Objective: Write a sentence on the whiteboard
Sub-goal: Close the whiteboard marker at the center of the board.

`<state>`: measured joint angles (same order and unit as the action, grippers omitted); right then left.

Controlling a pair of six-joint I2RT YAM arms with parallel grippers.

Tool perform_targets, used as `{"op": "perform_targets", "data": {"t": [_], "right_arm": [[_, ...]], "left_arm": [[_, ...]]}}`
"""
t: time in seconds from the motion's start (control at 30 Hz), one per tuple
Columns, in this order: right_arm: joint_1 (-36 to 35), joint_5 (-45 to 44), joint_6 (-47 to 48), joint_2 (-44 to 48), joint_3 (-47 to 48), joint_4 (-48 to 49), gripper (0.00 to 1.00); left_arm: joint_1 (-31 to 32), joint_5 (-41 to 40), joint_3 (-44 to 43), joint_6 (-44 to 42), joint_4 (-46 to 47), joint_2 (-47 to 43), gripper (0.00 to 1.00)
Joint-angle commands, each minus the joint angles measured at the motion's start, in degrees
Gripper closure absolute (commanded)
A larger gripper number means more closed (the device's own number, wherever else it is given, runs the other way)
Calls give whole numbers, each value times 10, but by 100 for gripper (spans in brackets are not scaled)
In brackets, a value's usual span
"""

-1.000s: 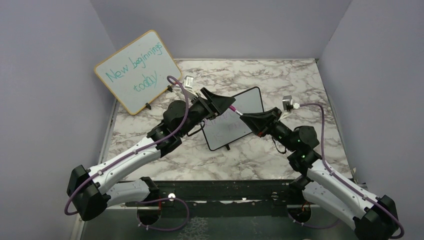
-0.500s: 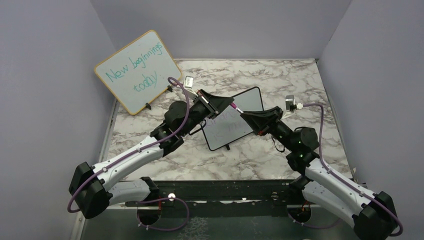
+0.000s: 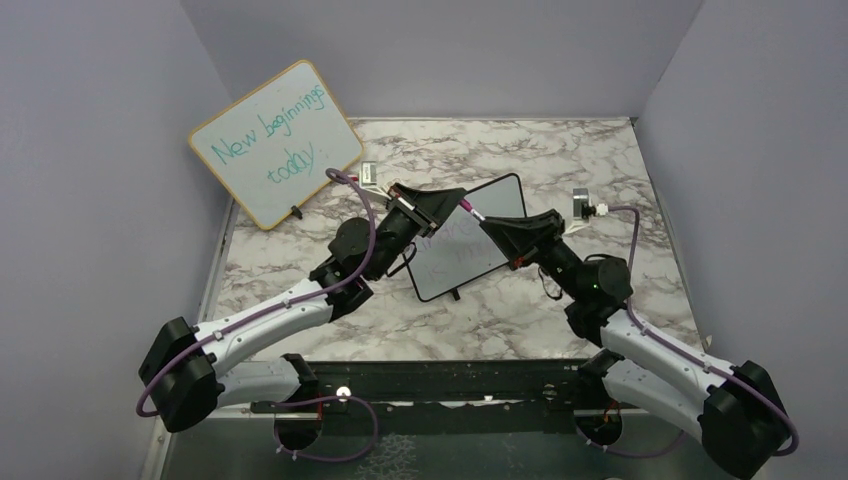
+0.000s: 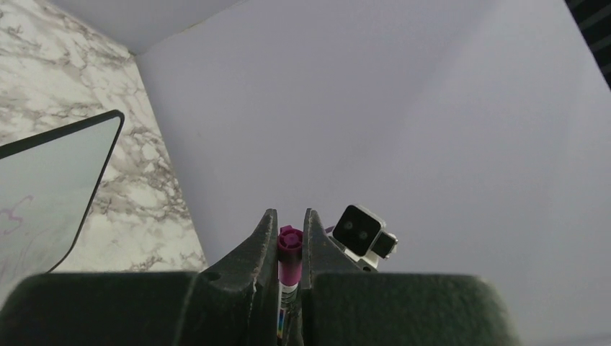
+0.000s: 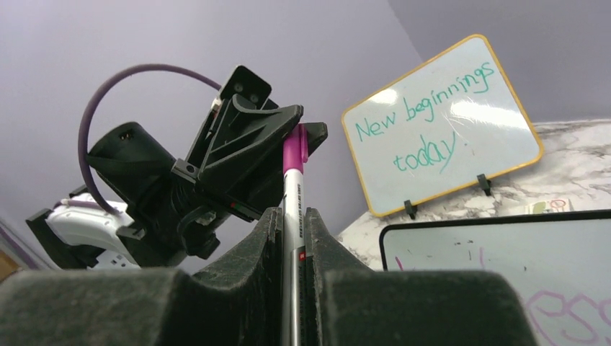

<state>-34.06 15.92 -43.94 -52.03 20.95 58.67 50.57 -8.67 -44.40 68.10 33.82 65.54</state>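
Right wrist: right fingers (image 5: 265,241) clamp the marker (image 5: 291,209); left fingers (image 4: 263,249) pinch its cap (image 4: 290,244), seemingly.

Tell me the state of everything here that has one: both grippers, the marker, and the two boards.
Left gripper: shut on the marker, at its cap.
Right gripper: shut on the marker's barrel.
Marker: held in the air between both grippers, cap looks on.
Small whiteboard: lying on the table, some purple writing on it.
Large board: propped upright, teal writing on it.
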Motion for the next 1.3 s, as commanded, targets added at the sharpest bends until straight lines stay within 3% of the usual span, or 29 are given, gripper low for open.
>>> {"op": "perform_targets", "data": {"t": [0.0, 0.2, 0.4, 0.63, 0.8, 0.9, 1.27], "right_arm": [[-2, -35, -46, -42, 35, 59, 100], [-2, -45, -99, -60, 31, 102, 100], [-3, -62, -125, -60, 54, 63, 100], [-2, -18, 7, -48, 87, -21, 100], [-2, -24, 44, -15, 89, -92, 100], [-2, -43, 81, 22, 89, -172, 100], [-2, -280, 225, 152, 145, -533, 100]], "left_arm": [[76, 65, 25, 16, 63, 20, 100], [105, 54, 53, 24, 126, 34, 100], [132, 56, 70, 25, 167, 63, 100], [156, 32, 84, 49, 167, 80, 100], [154, -10, 99, 29, 158, 54, 100], [144, -42, 105, -3, 113, 15, 100], [116, -197, 63, -201, -185, -131, 64]]}}
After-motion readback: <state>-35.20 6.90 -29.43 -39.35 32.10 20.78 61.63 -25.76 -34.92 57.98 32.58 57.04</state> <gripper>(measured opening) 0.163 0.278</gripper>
